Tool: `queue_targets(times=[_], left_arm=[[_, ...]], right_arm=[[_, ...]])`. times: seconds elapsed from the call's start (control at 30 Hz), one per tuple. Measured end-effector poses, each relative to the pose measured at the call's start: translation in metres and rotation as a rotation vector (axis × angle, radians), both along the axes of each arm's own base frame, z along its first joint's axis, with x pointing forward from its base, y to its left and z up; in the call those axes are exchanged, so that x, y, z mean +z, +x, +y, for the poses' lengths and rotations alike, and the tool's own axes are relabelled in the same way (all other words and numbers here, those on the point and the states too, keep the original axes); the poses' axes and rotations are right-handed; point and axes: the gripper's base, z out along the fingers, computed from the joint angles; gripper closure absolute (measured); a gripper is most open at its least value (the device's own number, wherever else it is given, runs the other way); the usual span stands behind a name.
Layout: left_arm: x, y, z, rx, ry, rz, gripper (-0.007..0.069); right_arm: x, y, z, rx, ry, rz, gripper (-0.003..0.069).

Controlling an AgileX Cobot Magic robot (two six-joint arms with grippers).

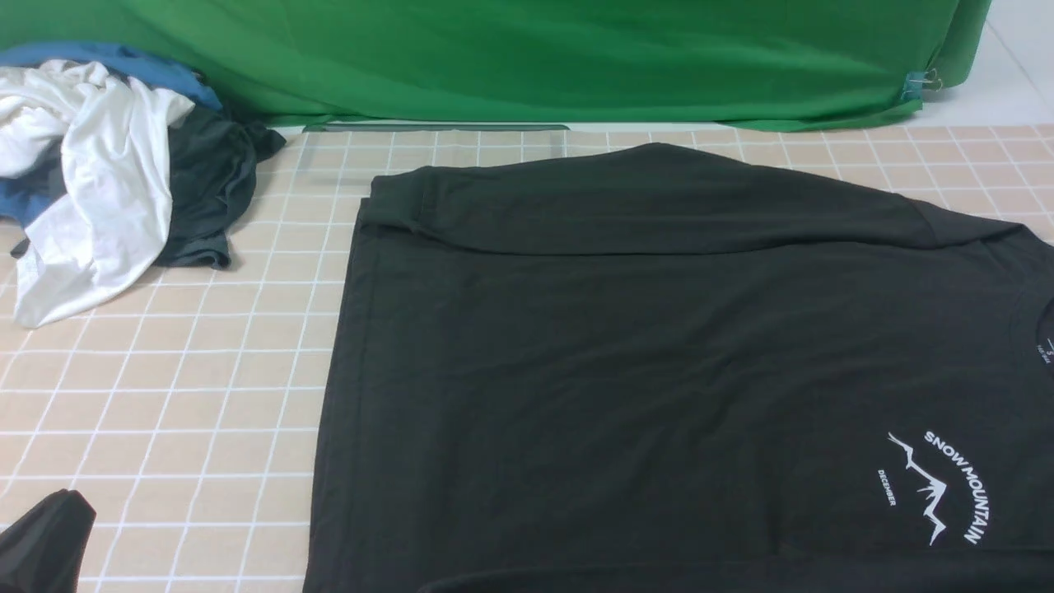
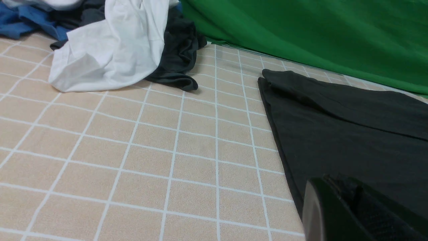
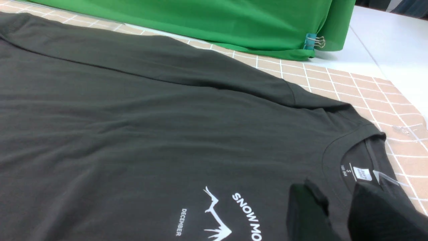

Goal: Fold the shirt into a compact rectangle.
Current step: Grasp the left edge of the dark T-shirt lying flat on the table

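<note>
Shirt [image 1: 659, 346]: is laid flat on table [image 1: 206, 395], print up, far side judged folded in, other folds left undone; left gripper [image 2: 347, 211] pressed together nearby, right gripper [image 3: 336, 192] parted, empty, above collar [image 3: 347, 144].

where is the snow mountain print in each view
Front view: the SNOW MOUNTAIN print, low on the right of the black T-shirt.
Left wrist view: not in it; only the shirt's hem end shows.
Right wrist view: on the chest beside the collar, near the right hand.
Shared landmark: the green backdrop cloth behind the shirt.
</note>
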Motion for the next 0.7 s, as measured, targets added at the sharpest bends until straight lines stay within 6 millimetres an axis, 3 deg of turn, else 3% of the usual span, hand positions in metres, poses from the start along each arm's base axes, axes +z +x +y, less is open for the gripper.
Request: queue_targets(times=[0.5,0.7], left_arm=[[0.0000,0.0000,0.0001,0.000,0.006,0.000,0.0610],[0.0001,0.0000,0.0021,0.001,0.137,0.001,0.0610]], right_arm=[[0.0000,0.0000,0.0000,0.000,0.000,0.000,0.0420],[0.0000,0.0000,0.0000,0.000,0.000,0.000,0.0420]])
